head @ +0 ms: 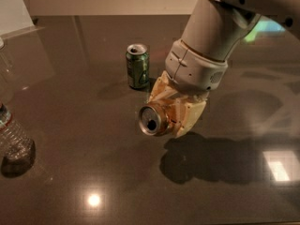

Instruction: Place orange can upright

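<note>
My gripper (pixel 174 110) hangs over the middle of the dark table and is shut on the orange can (pixel 153 119). The can lies on its side between the pale fingers, its silver top with the tab opening facing the camera and slightly left. It is held above the tabletop, with its shadow on the table below and to the right. The can's copper-orange body is mostly hidden by the fingers. The arm comes in from the upper right.
A green can (pixel 138 65) stands upright just behind and left of the gripper. A clear plastic water bottle (pixel 13 135) stands at the left edge. The dark glossy table (pixel 84 172) has light reflections at the front and right.
</note>
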Controlling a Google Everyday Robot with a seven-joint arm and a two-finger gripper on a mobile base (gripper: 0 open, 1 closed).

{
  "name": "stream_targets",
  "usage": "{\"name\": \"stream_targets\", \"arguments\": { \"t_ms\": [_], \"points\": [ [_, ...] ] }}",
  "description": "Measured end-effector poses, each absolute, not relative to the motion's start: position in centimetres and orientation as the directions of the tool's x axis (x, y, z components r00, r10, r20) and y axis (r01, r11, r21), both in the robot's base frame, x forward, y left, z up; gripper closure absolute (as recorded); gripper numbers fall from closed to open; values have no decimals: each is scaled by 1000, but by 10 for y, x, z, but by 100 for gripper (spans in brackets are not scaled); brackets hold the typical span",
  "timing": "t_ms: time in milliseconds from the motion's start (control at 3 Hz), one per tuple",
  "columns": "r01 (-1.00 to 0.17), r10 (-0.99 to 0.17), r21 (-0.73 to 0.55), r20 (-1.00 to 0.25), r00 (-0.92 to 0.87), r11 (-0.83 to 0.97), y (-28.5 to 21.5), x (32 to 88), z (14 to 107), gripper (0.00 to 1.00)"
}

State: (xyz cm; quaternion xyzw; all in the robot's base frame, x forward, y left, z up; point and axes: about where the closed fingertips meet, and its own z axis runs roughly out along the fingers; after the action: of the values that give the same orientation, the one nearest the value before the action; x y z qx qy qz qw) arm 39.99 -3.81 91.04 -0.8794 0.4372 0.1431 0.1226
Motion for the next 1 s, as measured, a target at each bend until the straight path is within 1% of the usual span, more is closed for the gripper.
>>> {"name": "stream_targets", "arguments": {
  "t_ms": [333, 667, 1000],
  "points": [
    [-915, -768, -33, -532, 357, -403, -27, 400, 918, 100],
    [-959, -726, 48, -664, 178, -279, -15, 400, 922, 100],
    [-971, -639, 131, -769, 30, -202, -7, 404, 925, 100]
  ]
}}
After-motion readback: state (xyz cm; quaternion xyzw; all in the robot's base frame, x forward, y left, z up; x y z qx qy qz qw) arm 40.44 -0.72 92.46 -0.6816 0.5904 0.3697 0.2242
